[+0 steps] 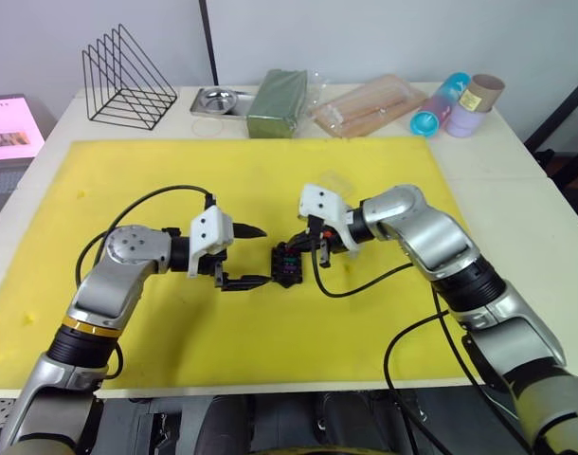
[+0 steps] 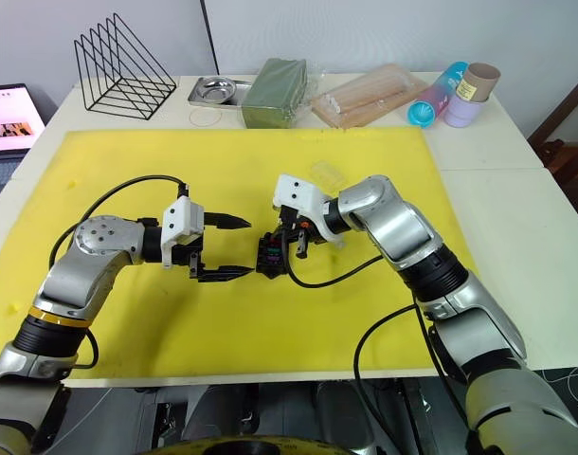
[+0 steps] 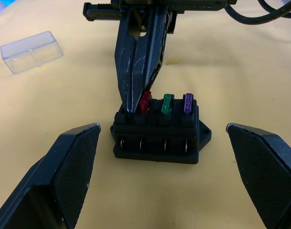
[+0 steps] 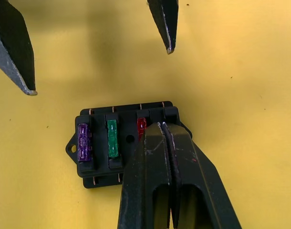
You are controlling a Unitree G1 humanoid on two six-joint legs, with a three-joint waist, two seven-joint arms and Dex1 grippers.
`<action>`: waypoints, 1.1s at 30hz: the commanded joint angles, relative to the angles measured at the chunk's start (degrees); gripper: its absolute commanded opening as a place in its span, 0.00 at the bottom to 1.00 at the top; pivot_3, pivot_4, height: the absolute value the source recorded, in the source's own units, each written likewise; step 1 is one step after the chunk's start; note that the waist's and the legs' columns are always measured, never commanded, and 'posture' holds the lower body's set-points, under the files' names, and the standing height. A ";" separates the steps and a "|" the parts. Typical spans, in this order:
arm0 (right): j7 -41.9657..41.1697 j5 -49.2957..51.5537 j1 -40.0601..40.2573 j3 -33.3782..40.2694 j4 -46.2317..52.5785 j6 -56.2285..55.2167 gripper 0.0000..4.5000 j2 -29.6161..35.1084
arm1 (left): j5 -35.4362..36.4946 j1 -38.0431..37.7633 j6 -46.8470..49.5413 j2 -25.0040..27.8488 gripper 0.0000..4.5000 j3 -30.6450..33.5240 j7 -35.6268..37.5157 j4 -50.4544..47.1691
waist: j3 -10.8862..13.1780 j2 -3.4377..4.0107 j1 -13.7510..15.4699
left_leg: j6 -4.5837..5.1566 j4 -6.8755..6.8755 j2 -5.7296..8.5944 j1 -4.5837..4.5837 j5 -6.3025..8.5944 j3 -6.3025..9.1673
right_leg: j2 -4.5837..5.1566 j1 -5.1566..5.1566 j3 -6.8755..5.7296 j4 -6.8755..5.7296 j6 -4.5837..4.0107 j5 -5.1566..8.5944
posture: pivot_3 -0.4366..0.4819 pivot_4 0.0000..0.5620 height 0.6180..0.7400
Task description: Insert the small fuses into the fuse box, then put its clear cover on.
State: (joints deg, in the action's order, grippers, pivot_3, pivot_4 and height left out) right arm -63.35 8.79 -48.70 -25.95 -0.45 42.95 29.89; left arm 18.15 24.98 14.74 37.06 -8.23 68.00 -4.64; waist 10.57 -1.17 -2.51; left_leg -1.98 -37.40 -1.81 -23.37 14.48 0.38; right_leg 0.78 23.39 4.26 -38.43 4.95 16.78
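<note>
I have the yellow mat [image 1: 175, 171] under both arms, and the fuse box [image 1: 287, 264] sits near its middle, between my two grippers. The left gripper [image 1: 252, 256] waits just beside the box with its fingers spread wide, one either side of the box's line but touching nothing. The right gripper [image 4: 168, 143] is down on the box with its fingers pressed together, tips at the end slot next to the red fuse [image 3: 145, 101]. I can't tell whether the pale grey fuse is pinched between them or already seated under them. The green fuse [image 3: 167, 103] and purple fuse [image 3: 188, 102] stand in the next two slots. The clear cover [image 3: 31, 50] lies on the mat behind the box, well apart from it.

My worry is that nothing braces the box: if I press off-centre it may tip or slide on the soft mat. A sideways nudge could also knock the red fuse crooked.
</note>
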 commanded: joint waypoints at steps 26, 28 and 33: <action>0.96 8.65 0.61 5.50 5.50 6.96 0.00 -0.55 | 0.63 1.06 -0.28 0.06 1.00 0.79 0.10 -0.90 | 0.01 0.01 -0.02 | 0.00 0.01 0.00 -0.03 0.00 0.01 | 0.00 0.04 0.00 0.00 0.00 0.00 | 0.48 0.27 1.00; 0.98 8.44 0.91 5.13 5.11 6.56 0.00 -0.32 | 0.60 1.02 -0.26 0.13 1.00 0.79 0.10 -0.98 | 0.01 0.01 0.00 | 0.00 0.01 0.00 -0.03 0.00 0.01 | 0.00 0.04 0.01 0.00 0.00 0.00 | 0.48 0.27 1.00; 1.07 8.20 1.32 4.71 4.36 5.89 0.00 -0.25 | 0.59 1.05 -0.28 0.11 1.00 0.83 0.07 -0.91 | 0.01 0.00 0.01 | 0.00 0.01 0.00 -0.03 0.00 0.00 | 0.00 0.04 0.01 0.00 0.00 0.00 | 0.48 0.27 1.00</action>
State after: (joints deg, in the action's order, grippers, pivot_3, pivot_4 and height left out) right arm -62.29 17.05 -47.17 -21.72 3.37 49.68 29.28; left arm 18.14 25.11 14.74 37.02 -8.23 68.10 -4.63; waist 10.58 -1.16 -2.50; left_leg -1.98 -37.39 -1.81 -23.40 14.48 0.38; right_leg 0.78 23.43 4.26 -38.43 4.95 16.78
